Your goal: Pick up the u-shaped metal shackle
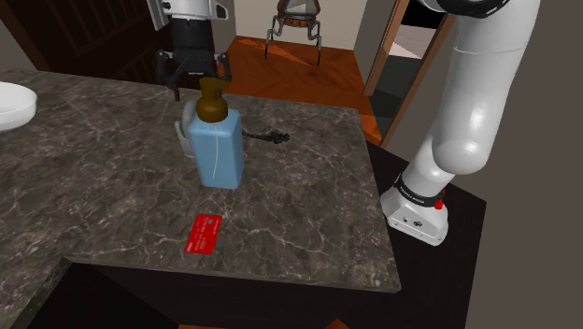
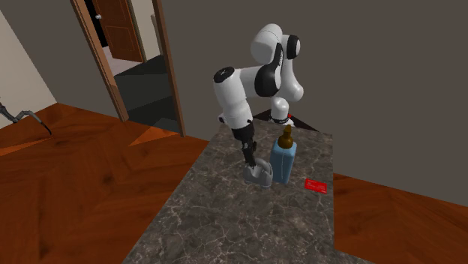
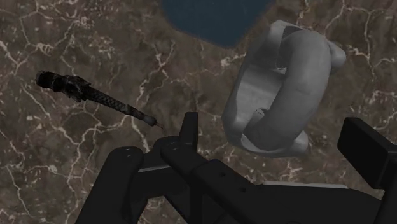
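Wrist view sets the grey shackle [image 3: 280, 89] upright on the dark marbled countertop [image 3: 76, 38], between the gripper's [image 3: 277, 133] spread black fingers [image 3: 368, 151]; neither finger touches it. Across the shoulder view from its left come a white dish [image 1: 11, 103] at the edge, its contents out of sight, then the shackle's pale edge just beside the upright blue pump bottle [image 1: 217, 145]. The bottle has a brown pump, and the gripper hangs above and behind it. A red card [image 1: 204, 234] lies nearer the counter's front edge. A thin dark tool [image 1: 267, 138] lies on the bottle's other side. The shackle's long axis runs from the fingers toward the bottle; I cannot tell which end is open.
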Tool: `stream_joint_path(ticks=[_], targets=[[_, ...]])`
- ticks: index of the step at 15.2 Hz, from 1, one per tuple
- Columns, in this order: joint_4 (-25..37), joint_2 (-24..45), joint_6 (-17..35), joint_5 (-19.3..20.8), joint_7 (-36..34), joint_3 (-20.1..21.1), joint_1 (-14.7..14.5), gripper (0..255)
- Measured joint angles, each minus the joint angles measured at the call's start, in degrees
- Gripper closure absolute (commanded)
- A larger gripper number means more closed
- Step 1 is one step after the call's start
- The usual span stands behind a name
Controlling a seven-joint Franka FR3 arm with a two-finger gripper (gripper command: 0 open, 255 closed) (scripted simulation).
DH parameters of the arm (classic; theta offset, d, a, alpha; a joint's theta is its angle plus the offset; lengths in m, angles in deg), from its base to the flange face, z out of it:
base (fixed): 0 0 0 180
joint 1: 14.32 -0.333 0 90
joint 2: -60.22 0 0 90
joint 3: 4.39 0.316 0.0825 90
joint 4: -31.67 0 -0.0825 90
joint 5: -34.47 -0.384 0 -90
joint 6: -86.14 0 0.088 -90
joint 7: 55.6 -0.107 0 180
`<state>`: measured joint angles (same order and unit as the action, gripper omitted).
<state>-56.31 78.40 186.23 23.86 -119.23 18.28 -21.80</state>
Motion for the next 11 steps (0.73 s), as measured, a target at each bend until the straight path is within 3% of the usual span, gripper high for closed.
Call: stream_joint_path(ticks=[8,9,11], targets=[[-2.0,2.9,4.6,0.3,-0.6,-0.2,-0.7,0],[-2.3,3.0,4.9,0.3,-0.5,-0.3,-0.7,255],[-2.5,2.9,5.1,0.3,-0.5,-0.3,-0.6,255]])
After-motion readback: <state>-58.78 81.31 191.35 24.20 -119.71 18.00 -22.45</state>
